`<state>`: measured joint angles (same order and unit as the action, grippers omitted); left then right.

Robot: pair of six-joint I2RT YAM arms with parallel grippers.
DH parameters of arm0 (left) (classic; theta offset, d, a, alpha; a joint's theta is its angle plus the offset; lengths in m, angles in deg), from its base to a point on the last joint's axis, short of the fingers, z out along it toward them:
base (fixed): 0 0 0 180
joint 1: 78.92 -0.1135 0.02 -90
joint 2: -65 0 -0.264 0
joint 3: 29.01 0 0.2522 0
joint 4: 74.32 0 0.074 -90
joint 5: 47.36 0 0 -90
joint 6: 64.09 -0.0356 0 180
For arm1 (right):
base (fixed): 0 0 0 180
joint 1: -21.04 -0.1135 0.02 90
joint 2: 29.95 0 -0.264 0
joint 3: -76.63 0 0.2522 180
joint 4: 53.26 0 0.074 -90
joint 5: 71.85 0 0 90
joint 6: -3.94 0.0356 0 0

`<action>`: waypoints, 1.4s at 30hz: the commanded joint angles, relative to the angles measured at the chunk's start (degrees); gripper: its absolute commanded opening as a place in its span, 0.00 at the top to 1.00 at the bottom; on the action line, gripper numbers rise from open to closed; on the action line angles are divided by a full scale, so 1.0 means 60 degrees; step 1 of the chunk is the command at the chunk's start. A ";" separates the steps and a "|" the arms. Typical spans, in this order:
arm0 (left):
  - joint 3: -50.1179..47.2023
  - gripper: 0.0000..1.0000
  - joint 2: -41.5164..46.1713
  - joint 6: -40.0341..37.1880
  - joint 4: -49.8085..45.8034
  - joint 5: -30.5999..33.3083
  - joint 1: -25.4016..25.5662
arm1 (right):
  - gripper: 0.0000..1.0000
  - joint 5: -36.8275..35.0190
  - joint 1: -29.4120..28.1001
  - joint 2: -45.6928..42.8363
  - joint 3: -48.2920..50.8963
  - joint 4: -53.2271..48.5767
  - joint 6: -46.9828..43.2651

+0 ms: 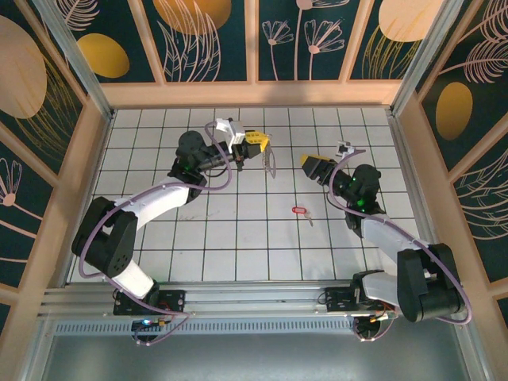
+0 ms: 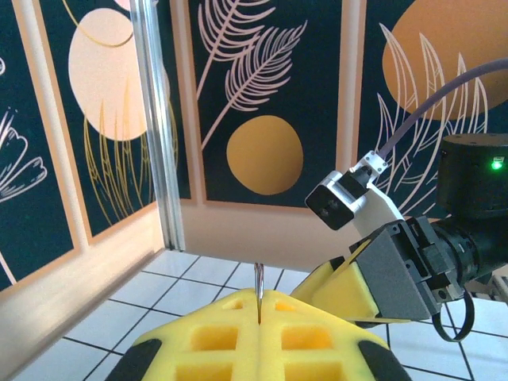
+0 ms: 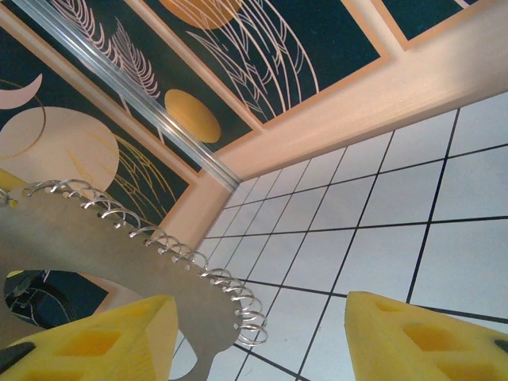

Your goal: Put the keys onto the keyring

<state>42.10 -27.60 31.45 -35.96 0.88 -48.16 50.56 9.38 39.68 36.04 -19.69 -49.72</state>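
Note:
The keyring (image 1: 270,163) is a pale oval loop hanging from my left gripper (image 1: 260,146), which is shut on its top edge above the back middle of the table. In the left wrist view, its thin metal edge (image 2: 258,279) sticks up from between my pressed yellow fingertips (image 2: 214,333). Seen from the right wrist, the keyring (image 3: 103,242) is a flat grey band with a wire coil (image 3: 238,305) along it, close beside one yellow finger (image 3: 103,337). My right gripper (image 1: 309,163) stands open just right of the loop. The red-headed key (image 1: 300,211) lies on the tiles below both grippers.
The white grid-tiled table (image 1: 238,254) is ringed by wooden rails and dark floral panels (image 1: 206,40). My right arm's yellow finger (image 2: 341,290) and its wrist camera (image 2: 341,202) sit close in front of my left gripper.

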 commanded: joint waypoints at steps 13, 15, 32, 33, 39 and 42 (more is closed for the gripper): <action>-0.0178 1.00 0.0184 -0.0707 0.1073 -0.0312 0.0088 | 0.42 0.0798 -0.0017 0.0054 -0.0342 0.0783 -0.0109; -0.0189 1.00 0.0184 -0.0675 0.1055 -0.0403 0.0083 | 0.42 0.1133 -0.0016 0.0134 -0.0602 0.0790 -0.0250; 0.0186 1.00 -0.0254 0.2683 0.1524 -0.0429 0.0099 | 0.45 0.2342 -0.0404 0.0885 -0.1680 0.2845 0.0459; 0.0190 1.00 -0.0276 0.2981 0.1653 -0.0376 0.0097 | 0.46 0.2336 -0.0467 0.0930 -0.1724 0.2992 0.0508; -0.0082 1.00 -0.0429 0.4536 0.3209 -0.0185 0.0102 | 0.49 0.2245 -0.0806 0.1189 -0.1959 0.3631 0.0737; -0.0211 1.00 -0.0525 0.5192 0.4111 -0.0005 0.0102 | 0.51 0.2014 -0.0874 0.1281 -0.1959 0.4138 0.1000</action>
<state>41.29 -29.96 55.60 -21.93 -0.49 -47.83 63.19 4.68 46.65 26.08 -1.94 -45.83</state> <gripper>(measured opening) 0.055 0.496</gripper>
